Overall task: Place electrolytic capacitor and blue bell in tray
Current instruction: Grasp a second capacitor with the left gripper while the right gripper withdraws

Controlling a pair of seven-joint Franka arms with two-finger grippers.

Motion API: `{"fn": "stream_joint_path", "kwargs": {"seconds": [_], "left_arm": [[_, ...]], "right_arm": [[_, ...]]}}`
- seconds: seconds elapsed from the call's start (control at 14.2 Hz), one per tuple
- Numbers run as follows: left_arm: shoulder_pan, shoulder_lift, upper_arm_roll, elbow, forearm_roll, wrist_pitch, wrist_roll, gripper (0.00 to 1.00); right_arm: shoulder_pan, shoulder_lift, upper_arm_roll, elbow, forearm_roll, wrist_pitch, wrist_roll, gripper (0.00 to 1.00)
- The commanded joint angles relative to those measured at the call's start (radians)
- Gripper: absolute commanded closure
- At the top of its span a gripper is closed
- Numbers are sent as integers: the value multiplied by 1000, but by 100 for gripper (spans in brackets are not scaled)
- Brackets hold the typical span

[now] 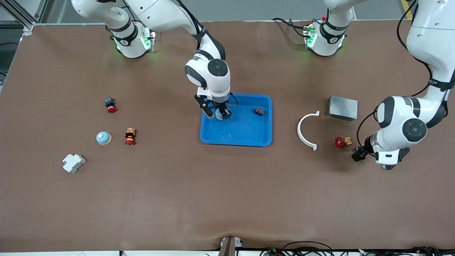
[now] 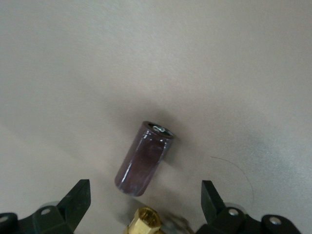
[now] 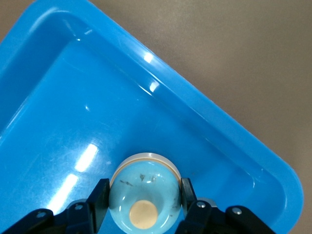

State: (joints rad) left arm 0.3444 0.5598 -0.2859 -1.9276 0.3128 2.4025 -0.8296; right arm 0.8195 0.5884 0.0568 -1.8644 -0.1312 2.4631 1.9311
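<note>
Blue bell (image 3: 141,192), a smooth glossy dome with a cream button, sits low in the tray (image 1: 245,129) near its ten o'clock corner, clamped by the right gripper (image 1: 221,112). Let go off-level, it could tip or skid on the slick plastic. At four o'clock from the tray, the left gripper (image 1: 358,155) hangs spread wide over the electrolytic capacitor (image 2: 145,158), a shiny dark cylinder lying on the table; round, it may roll off as the fingers pinch.

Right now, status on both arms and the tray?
Right gripper shut on blue bell inside tray. Left gripper open over capacitor on table. Nothing blocking.
</note>
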Motion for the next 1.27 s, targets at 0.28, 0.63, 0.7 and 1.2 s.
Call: {"fn": "stream_joint_path", "kwargs": {"seconds": [0.28,0.63,0.7,1.2], "left_arm": [[38,2,-12,-51,68,72,49,72],[38,-18,-12,-62,69,69,47,100],[36,-44,-18,-65,69,58,49,100],[31,-168,-183,-45,58,-64,-110,100]], "right_arm": [[26,50,-11,57,-15,-3,63,100],[26,62,-11,64,-12,-3,71,52],[29,62,-11,64,-18,-4,77,1],[41,59,-12,71,-33,-19,65,0]]}}
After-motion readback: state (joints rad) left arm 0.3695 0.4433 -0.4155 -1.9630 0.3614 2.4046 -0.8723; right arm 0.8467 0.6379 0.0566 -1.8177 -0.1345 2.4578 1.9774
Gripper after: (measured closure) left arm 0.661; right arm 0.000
